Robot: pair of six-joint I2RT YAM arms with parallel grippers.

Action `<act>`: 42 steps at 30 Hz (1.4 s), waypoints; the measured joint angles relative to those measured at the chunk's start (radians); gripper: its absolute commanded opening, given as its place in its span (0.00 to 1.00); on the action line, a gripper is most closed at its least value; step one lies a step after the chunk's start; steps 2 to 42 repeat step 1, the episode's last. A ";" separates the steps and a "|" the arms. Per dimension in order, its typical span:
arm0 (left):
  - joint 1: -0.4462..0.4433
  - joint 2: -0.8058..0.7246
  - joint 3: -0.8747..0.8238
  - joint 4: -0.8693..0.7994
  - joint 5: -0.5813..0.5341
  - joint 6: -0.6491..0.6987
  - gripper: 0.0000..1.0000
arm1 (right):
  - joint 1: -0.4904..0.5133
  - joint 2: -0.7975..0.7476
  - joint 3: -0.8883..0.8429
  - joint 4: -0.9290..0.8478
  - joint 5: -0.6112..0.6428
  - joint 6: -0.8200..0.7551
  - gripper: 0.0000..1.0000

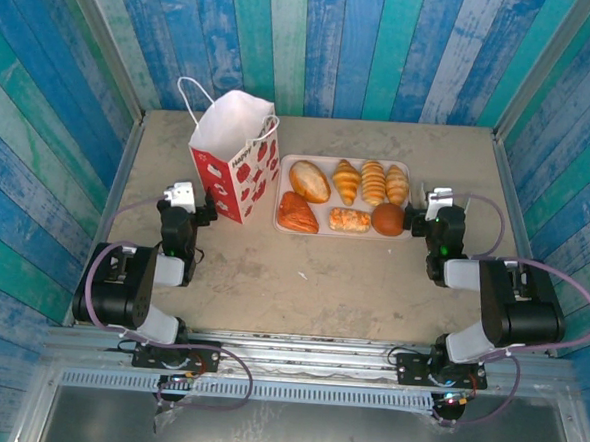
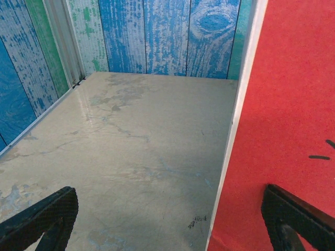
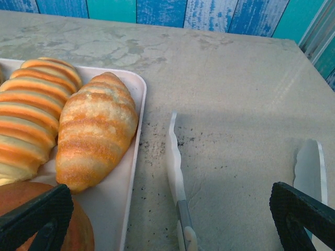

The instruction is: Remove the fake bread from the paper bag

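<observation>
Bread (image 1: 348, 198) lies on a pink tray (image 1: 339, 231) at mid-table, four pieces in the far row and three in the near row. The far row starts at the left with an oval roll (image 1: 309, 181), followed by three ridged croissants. The near row holds two flaky pieces and, at the right end, a round bun (image 1: 386, 219).

The bag (image 1: 233, 167) stands upright just left of the tray. Its mouth is open, its inside is plain white, and one cord handle rises behind it.

The left gripper (image 1: 201, 211) sits well above the table at the bag's near left corner. In the left wrist view its fingers (image 2: 39, 222) are spread wide. The bag's red face (image 2: 285, 120) stands close on the right, and the bag's white edge runs up between the fingers. Whether either finger touches the paper cannot be told.

The right gripper (image 1: 413, 220) sits at the tray's right end, beside the bun. In the right wrist view its fingers (image 3: 36, 219) are likewise wide apart and hold nothing. The tray rim (image 3: 137, 157), a croissant (image 3: 97, 130) and the bun (image 3: 78, 232) lie at the left of that view. Two white scalloped strips (image 3: 175, 157) lie over the table (image 3: 235, 83) between the fingers; what they are cannot be told.
</observation>
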 measured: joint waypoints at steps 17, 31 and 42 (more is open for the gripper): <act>0.000 0.000 0.000 0.000 0.000 0.000 0.94 | 0.000 0.000 0.000 0.000 0.000 0.000 1.00; 0.000 0.000 0.000 0.000 0.000 0.000 0.94 | 0.000 0.000 0.000 0.000 0.000 0.000 1.00; 0.000 0.000 0.000 0.000 0.000 0.000 0.94 | 0.000 0.000 0.000 0.000 0.000 0.000 1.00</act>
